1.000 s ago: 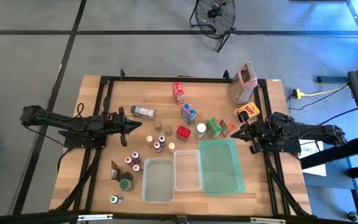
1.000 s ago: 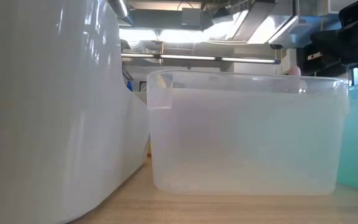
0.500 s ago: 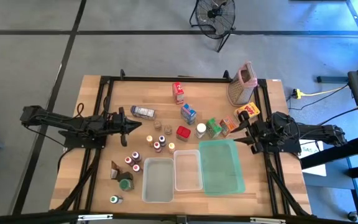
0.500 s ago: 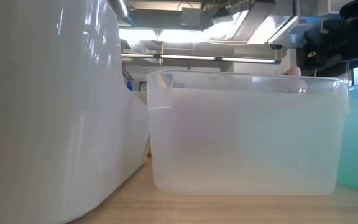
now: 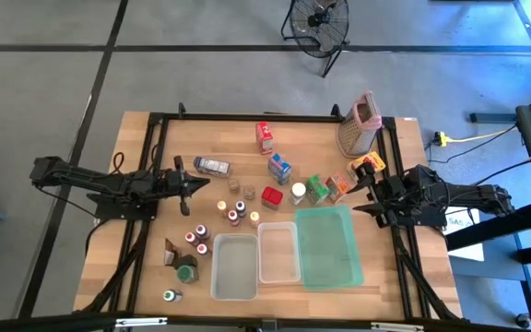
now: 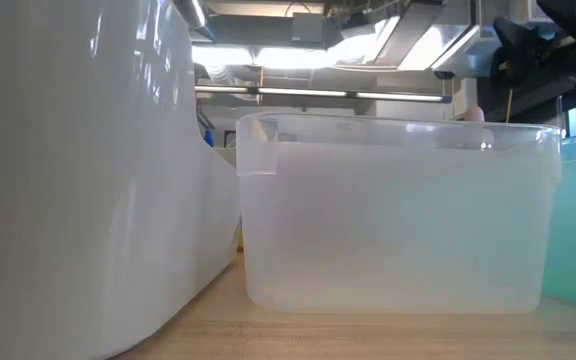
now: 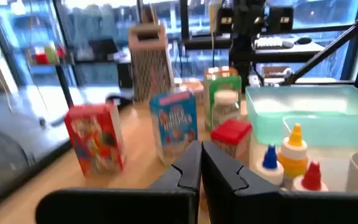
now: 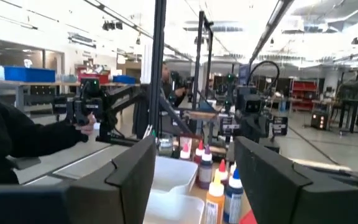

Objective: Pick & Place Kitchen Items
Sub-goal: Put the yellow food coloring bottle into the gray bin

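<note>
Wooden slats carry the kitchen items [image 5: 247,198] — boxy cartons and small capped bottles — clustered mid-table. Right gripper [image 5: 361,192], dark fingers spread, hovers at three o'clock by the orange carton [image 5: 338,186]. Left gripper [image 5: 202,187] — pressed together — waits at nine o'clock.

I look past my left gripper [image 7: 201,163], its fingers pressed together. Ahead stand a red carton [image 7: 96,137] and a blue carton [image 7: 175,123], apart. Behind them rises the metal grater [image 7: 150,59]. A red-capped jar [image 7: 231,137] sits near the green tray [image 7: 309,111], with a yellow-capped bottle [image 7: 294,152] beside it.
</note>
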You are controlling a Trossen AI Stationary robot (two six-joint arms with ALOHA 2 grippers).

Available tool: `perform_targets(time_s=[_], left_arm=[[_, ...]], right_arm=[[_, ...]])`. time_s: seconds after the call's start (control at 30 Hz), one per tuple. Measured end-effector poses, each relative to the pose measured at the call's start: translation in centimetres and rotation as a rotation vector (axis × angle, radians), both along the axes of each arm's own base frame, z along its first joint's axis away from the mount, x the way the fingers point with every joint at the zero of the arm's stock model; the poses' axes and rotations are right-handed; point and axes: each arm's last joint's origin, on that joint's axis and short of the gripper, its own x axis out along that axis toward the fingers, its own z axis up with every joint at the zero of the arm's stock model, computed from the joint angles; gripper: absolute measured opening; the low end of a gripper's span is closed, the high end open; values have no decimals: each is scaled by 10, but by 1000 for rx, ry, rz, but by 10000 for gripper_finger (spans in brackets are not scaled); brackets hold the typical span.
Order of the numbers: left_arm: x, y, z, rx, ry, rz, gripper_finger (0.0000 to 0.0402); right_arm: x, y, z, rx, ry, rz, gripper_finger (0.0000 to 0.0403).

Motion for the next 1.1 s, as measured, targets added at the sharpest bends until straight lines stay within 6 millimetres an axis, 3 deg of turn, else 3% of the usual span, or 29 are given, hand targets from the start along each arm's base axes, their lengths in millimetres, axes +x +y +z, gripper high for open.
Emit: perform_targets(time_s=[0.27,0.67,0.83,0.97,1.1], left_arm=[[0,-2,7,97,-47,-55,6],[0,-2,13,107,-107,-68,6],[-1,0,14,75,-118,10,7],[-1,1,15,62,-134,13,30],[-1,1,21,18,-188,12,81]], right_arm=[[1,-3,0,27,1,-112,222],[1,-2,-3,83,51,-44,222],[1,-2,-2,69,44,-45,222],[1,-2,-2,35,32,-55,222],[1,-2,-2,9,24,-62,222]])
